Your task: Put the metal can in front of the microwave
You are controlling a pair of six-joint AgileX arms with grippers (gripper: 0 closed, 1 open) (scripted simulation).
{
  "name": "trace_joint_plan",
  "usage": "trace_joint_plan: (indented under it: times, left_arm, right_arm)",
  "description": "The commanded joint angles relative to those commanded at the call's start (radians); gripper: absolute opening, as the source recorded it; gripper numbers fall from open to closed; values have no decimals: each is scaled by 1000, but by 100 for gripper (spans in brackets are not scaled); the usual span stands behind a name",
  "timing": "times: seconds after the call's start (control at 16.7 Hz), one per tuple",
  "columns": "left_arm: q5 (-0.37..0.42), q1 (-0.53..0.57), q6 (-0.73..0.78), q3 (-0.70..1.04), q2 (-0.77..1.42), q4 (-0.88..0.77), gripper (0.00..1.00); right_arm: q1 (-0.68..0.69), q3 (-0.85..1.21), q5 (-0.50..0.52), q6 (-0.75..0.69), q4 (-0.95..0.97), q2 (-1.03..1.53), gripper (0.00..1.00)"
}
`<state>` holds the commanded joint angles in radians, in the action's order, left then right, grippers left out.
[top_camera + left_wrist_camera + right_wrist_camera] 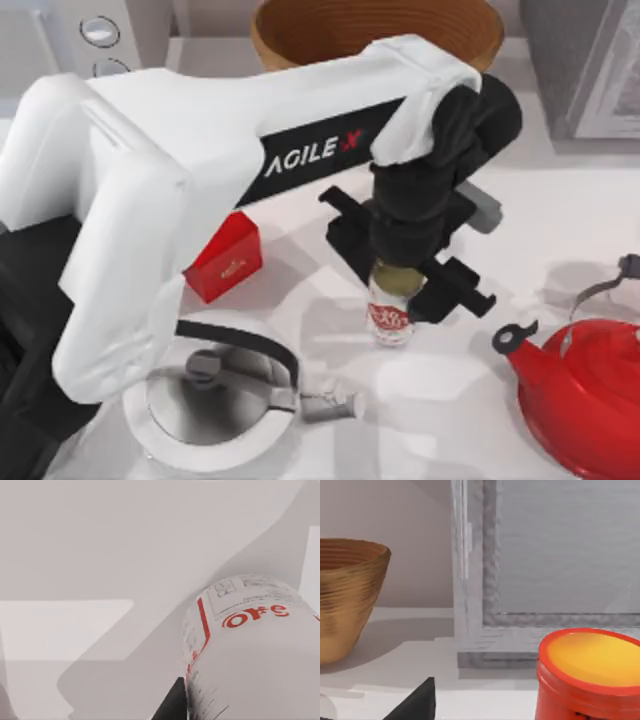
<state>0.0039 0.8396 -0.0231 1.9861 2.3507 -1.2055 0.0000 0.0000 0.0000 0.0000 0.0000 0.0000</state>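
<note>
My left hand (415,285) hangs over mid-table, its black fingers closed on the small cylindrical metal can with white-and-red label and dull gold lid (390,310) — upright, near the smooth white table (560,215). The boxy white microwave with round silver dials (100,35) sits at the far left corner, well apart. Nearby stand a ribbed wooden bowl (375,30), a glossy red kettle (585,385) and a small red box (225,258)

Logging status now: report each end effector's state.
Left end effector: closed on the metal can, near the table's middle.
Right end effector: cannot be told from its wrist view.
</note>
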Motion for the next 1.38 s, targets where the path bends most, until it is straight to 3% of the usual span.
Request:
trace_joint_plan:
  times: [0.3, 0.36, 0.9, 1.38]
  left_arm:
    - [0, 0, 0, 0, 0, 0, 2]
    - [0, 0, 0, 0, 0, 0, 0]
    - [0, -1, 2, 3, -1, -4, 0]
    - [0, 0, 0, 141, -11, -151, 0]
  right_arm:
    - [0, 0, 0, 0, 0, 0, 100]
    - [0, 0, 0, 0, 0, 0, 100]
    - [0, 0, 0, 0, 0, 0, 100]
    - [0, 0, 0, 0, 0, 0, 100]
